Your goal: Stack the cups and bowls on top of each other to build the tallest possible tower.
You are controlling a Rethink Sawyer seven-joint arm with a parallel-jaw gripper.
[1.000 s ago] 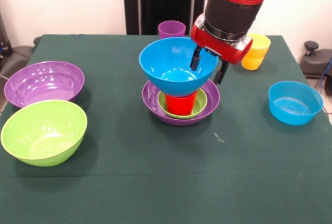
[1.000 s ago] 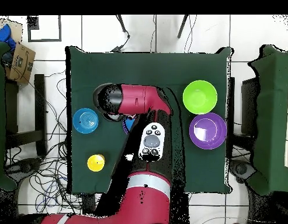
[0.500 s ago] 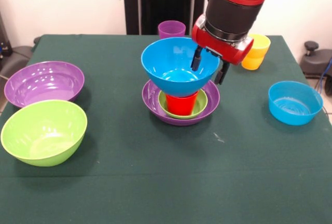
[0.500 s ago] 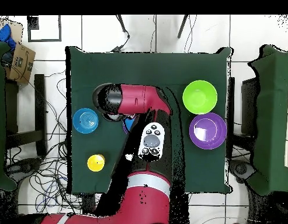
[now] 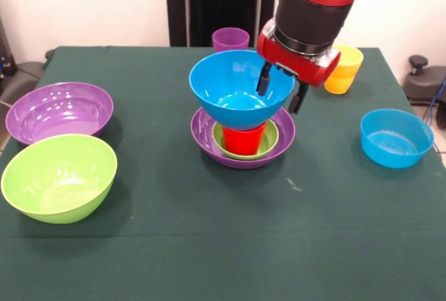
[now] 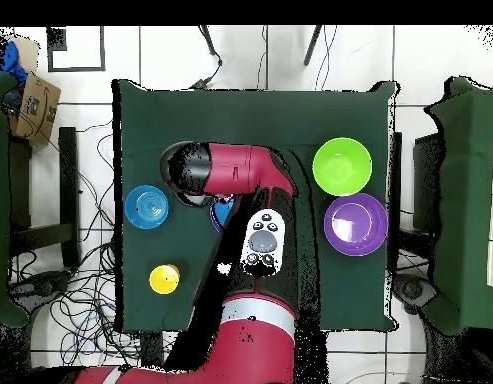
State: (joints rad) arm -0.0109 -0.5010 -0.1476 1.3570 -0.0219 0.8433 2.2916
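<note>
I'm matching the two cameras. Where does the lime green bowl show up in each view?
Front view: the lime green bowl sits at the lower left, just in front of the lone purple bowl.
Overhead view: the lime green bowl is at the upper right of the table, directly above the purple bowl in the picture.
Shared landmark: that purple bowl beside it.
</note>
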